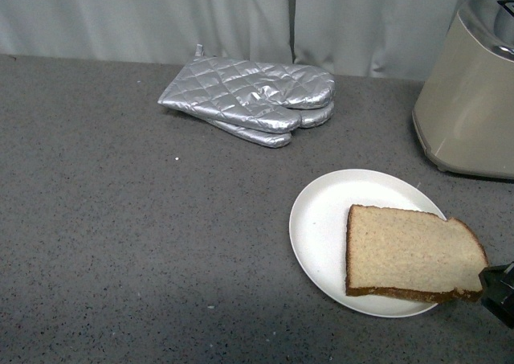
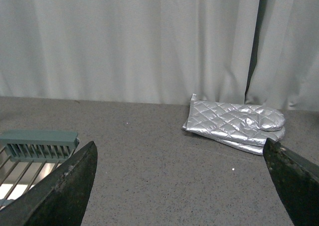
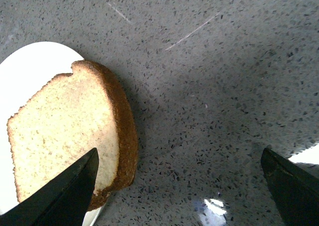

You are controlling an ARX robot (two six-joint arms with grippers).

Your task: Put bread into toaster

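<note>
A slice of light brown bread (image 1: 414, 253) with a dark crust lies flat on a round white plate (image 1: 321, 219), its crust hanging over the plate's right rim. The same bread (image 3: 65, 131) is at the left of the right wrist view. My right gripper (image 3: 180, 178) is open, one finger over the bread's crust edge, the other over bare counter. Only its black tip (image 1: 499, 290) shows in the front view, just right of the slice. The beige toaster (image 1: 474, 107) with a chrome top stands at the back right. My left gripper (image 2: 182, 183) is open above bare counter, out of the front view.
Silver quilted oven mitts (image 1: 253, 99) lie stacked at the back centre; the left wrist view has the mitts (image 2: 234, 123) ahead. A green-edged wire rack (image 2: 35, 151) sits beside the left finger. Grey curtains (image 1: 161, 14) close off the back of the dark speckled counter (image 1: 120, 243).
</note>
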